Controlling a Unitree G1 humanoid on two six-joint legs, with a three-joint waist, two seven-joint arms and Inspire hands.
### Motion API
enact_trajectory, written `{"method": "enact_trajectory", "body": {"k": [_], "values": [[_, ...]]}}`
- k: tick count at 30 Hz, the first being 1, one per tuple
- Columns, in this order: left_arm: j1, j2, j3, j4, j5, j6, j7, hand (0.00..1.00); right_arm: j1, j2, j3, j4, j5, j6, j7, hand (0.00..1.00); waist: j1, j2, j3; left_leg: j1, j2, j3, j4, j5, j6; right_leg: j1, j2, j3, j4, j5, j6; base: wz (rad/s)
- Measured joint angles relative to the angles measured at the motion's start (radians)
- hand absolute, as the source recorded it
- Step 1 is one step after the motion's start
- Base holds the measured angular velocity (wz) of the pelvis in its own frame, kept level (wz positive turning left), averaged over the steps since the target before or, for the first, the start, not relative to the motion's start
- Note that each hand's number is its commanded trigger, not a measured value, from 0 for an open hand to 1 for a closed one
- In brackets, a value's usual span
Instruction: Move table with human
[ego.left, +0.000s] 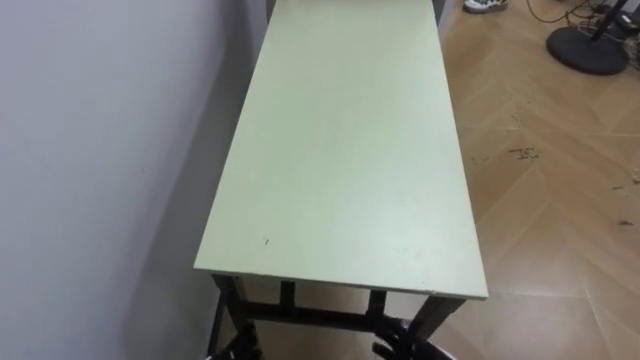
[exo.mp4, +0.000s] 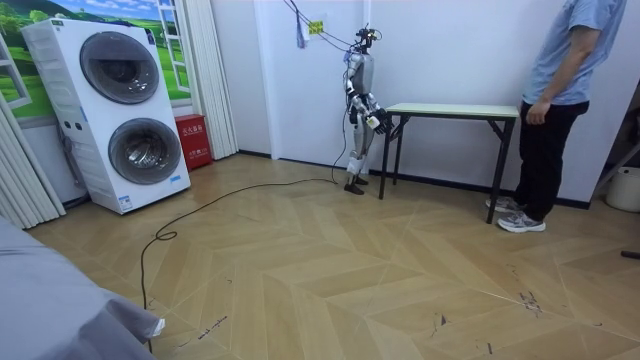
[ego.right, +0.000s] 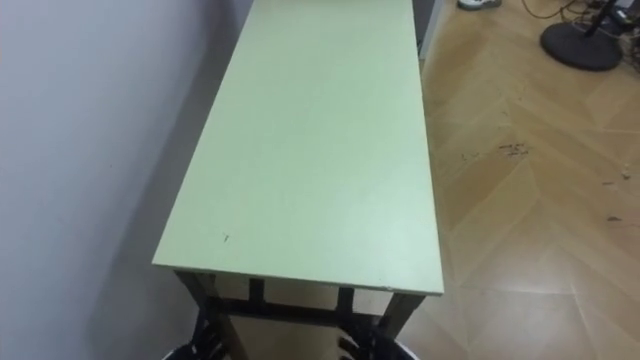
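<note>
Now: robot at one end of the table, person at the other

Right now the table stands on the wooden floor. One long edge runs close along the white wall. Its tabletop is pale green, and its legs are dark.

The robot stands at the short end on the room view's left and faces along the table. Both arms are held low in front of it. The left hand shows just under the near left corner of the tabletop, by the dark leg frame. The right hand shows just under the near right corner. Both hands are dark and partly cut off, but both are open, with the fingers spread. I cannot tell if they touch the table.

A person stands at the far short end. The person's hand hangs just beside the far corner, and I cannot tell if it touches.

Two stacked washing machines and a small red box stand by the wall on the room view's left. A round black stand base sits on the floor past the far right corner.
</note>
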Motion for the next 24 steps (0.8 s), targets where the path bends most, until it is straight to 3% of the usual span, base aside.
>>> {"method": "enact_trajectory", "body": {"k": [7,12,17,24], "values": [[-0.026,-0.005,0.019,0.154,0.057,-0.021,0.059,0.00,-0.009,0.001,-0.025,0.107,-0.108,-0.013,-0.079,0.00,-0.003,0.006,0.0017,0.006,0.000,-0.004,0.000,-0.002,0.000,0.011,0.000,-0.001,-0.004,0.000,0.000,0.00],[-0.033,-0.008,0.036,0.271,0.055,-0.034,0.111,0.00,-0.046,0.005,-0.040,0.292,-0.107,-0.034,-0.142,0.00,-0.004,0.002,0.0006,0.005,-0.001,-0.006,0.000,-0.002,0.000,0.014,0.000,0.004,-0.016,0.000,0.000,0.00],[-0.042,-0.054,0.160,0.395,0.088,-0.056,0.156,0.00,-0.070,0.043,-0.129,0.437,-0.104,-0.063,-0.179,0.00,0.001,-0.001,-0.0005,0.019,-0.001,-0.006,-0.011,-0.002,0.000,0.028,0.005,0.005,-0.030,0.000,0.001,0.00],[-0.051,-0.070,0.295,0.522,0.169,-0.056,0.215,0.00,-0.095,0.062,-0.215,0.536,-0.098,-0.064,-0.209,0.00,-0.003,-0.001,-0.0019,0.028,-0.001,-0.012,-0.018,-0.003,-0.001,0.044,0.008,0.002,-0.048,-0.001,0.002,0.02]]}}
